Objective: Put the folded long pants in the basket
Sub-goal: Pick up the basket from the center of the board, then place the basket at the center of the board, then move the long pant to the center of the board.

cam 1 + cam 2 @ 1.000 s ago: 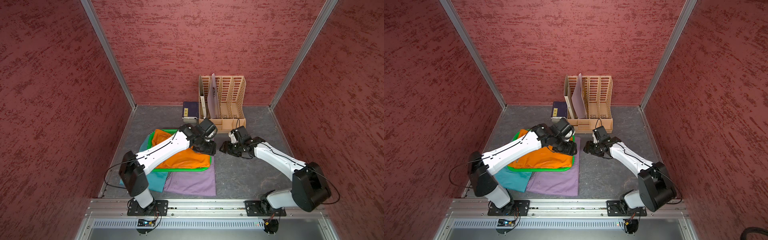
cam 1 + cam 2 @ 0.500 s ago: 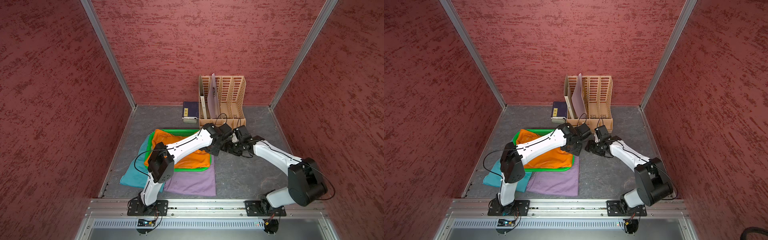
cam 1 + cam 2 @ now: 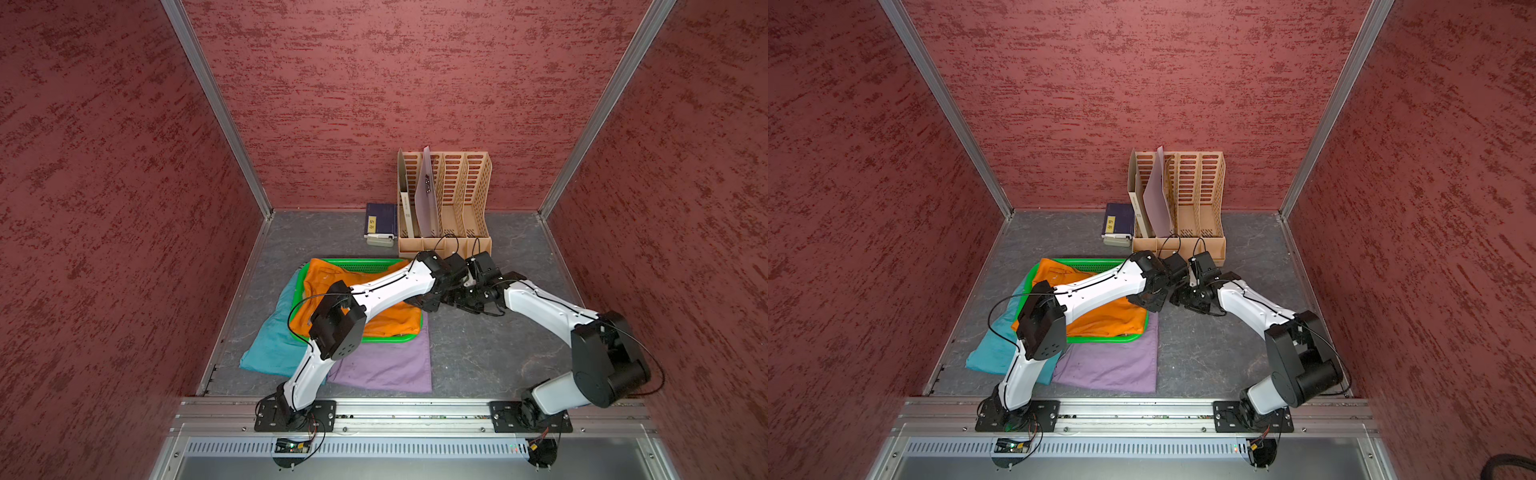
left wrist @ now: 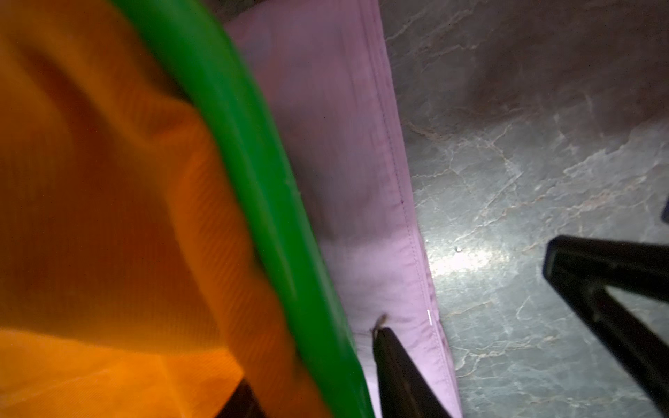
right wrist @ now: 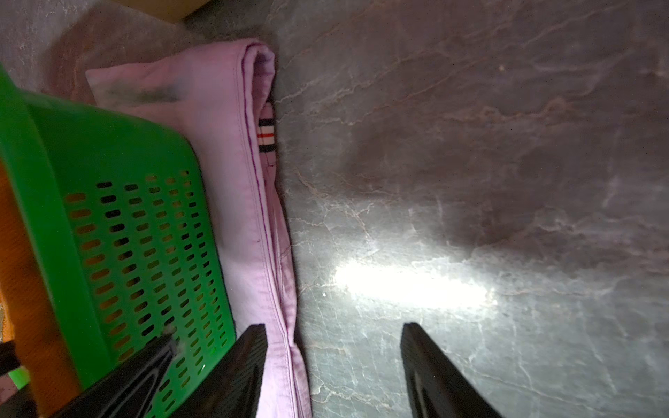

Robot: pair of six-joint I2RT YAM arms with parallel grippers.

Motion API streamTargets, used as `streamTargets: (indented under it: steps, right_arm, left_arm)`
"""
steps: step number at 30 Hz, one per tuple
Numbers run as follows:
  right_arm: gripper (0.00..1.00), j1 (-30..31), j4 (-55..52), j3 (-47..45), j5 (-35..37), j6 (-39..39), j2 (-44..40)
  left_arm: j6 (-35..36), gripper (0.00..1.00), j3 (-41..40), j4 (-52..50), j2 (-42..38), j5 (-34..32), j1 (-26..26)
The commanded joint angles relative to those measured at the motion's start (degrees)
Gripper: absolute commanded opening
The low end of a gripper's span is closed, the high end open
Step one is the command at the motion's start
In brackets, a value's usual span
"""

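- Your left gripper (image 4: 311, 358) has its jaws partly apart astride the rim of the green basket (image 4: 253, 163). A sliver of cloth shows between the outer finger and the rim, so it grips nothing.
- On its inner-finger side, the orange pants (image 4: 90, 199) lie in the basket.
- Your right gripper (image 5: 333, 327), just beside it, is spread wide and empty, with one finger over the edge of the lilac pants (image 5: 231, 163) and one over bare table (image 5: 470, 181).
- The teal pants (image 3: 274, 332) lie well away from both, partly under the basket.
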Motion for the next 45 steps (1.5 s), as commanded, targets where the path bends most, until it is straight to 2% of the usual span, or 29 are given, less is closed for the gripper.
streamTargets:
  steps: [1,7,12,17,23,24,27,29,32,35,38,39,40,41,42,43,45]
  right_arm:
    - [0.65,-0.6,1.9,-1.3,-1.3,-0.1,0.5]
    - [0.63,-0.5,4.9,-3.0,-4.8,1.6,0.6]
    - [0.63,1.3,9.7,-4.4,-9.6,4.7,2.6]
    - [0.64,5.8,16.8,-5.3,-11.2,8.2,5.8]
    - [0.61,10.2,20.6,-3.6,-12.2,10.2,13.1]
    - [0.59,10.6,20.8,-3.3,-12.1,10.4,14.1]
    - [0.33,10.7,18.7,-2.5,-10.2,9.9,15.8]
    - [0.16,10.2,12.6,-1.0,-5.3,7.1,15.0]
    - [0.05,7.7,3.5,0.3,0.4,2.3,12.2]
    - [0.01,2.0,-4.4,-0.5,5.0,-1.6,7.7]
    - [0.03,-5.5,-9.8,-1.6,7.5,-5.0,3.7]
    - [0.07,-7.6,-11.6,-1.4,8.8,-6.0,3.1]
    - [0.2,-9.8,-13.1,-0.9,10.1,-6.5,2.7]
    - [0.36,-11.6,-13.8,-0.7,11.5,-6.4,2.5]
    - [0.49,-13.3,-14.0,-0.3,12.4,-6.4,2.0]
    - [0.59,-14.7,-14.3,0.2,13.3,-6.0,1.3]
    - [0.66,-16.6,-13.5,1.2,13.5,-5.1,-1.2]
  left_arm:
    - [1.7,0.35,1.5,-0.7,0.5,-3.2,0.4]
    - [2.2,0.24,1.2,-1.8,-2.9,-5.4,0.9]
    - [2.6,0.22,-0.6,-2.6,-7.3,-6.1,2.7]
    - [4.3,0.21,-5.6,1.4,-14.8,-2.6,5.5]
    - [4.7,0.21,-10.7,5.2,-18.9,1.4,7.9]
    - [4.7,0.21,-11.1,5.5,-18.9,1.7,7.9]
    - [4.5,0.21,-12.0,6.0,-18.7,2.2,8.3]
    - [4.5,0.21,-12.3,6.2,-18.7,2.7,8.4]
    - [4.7,0.21,-12.8,6.6,-18.8,3.0,8.7]
    - [4.7,0.22,-13.1,7.0,-18.9,3.6,9.1]
    - [4.9,0.22,-13.6,7.5,-18.9,4.3,9.1]
    - [4.9,0.23,-13.7,7.7,-18.9,4.6,9.2]
    - [4.9,0.25,-13.9,8.0,-18.8,5.0,9.2]
    - [4.9,0.3,-14.2,8.3,-18.8,5.3,9.3]
    - [4.8,0.41,-14.6,8.5,-18.9,5.6,9.2]
    - [4.6,0.5,-14.9,8.7,-18.9,5.9,9.2]
    - [4.5,0.57,-15.2,9.0,-18.9,6.7,9.3]
